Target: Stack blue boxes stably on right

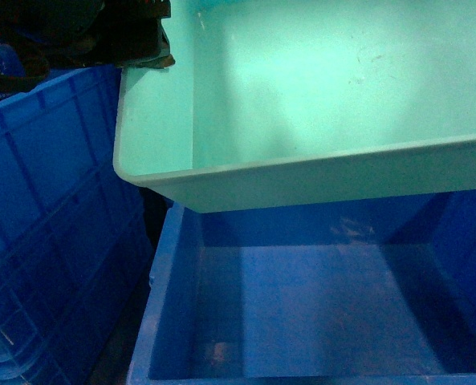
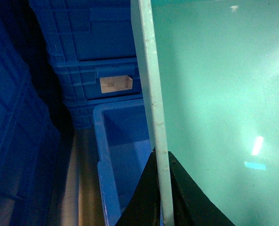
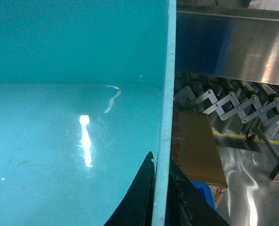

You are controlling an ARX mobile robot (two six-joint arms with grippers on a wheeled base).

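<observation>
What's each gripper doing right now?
Left gripper: shut on the turquoise tub rim.
Right gripper: shut on the tub's opposite rim.

This is looking like a warehouse or goods-handling hall. Dark blue ribbed plastic crates (image 2: 87, 61) are standing stacked against one another, one bearing a pale paper label (image 2: 115, 84). An expandable metal roller conveyor with scissor-linked legs (image 3: 233, 101) is stretching along beneath a brushed steel panel (image 3: 233, 47), a flat brown cardboard box (image 3: 195, 146) is lying beside it, and a yellow line (image 3: 233, 136) is running across the shiny grey floor (image 3: 243, 183).
</observation>
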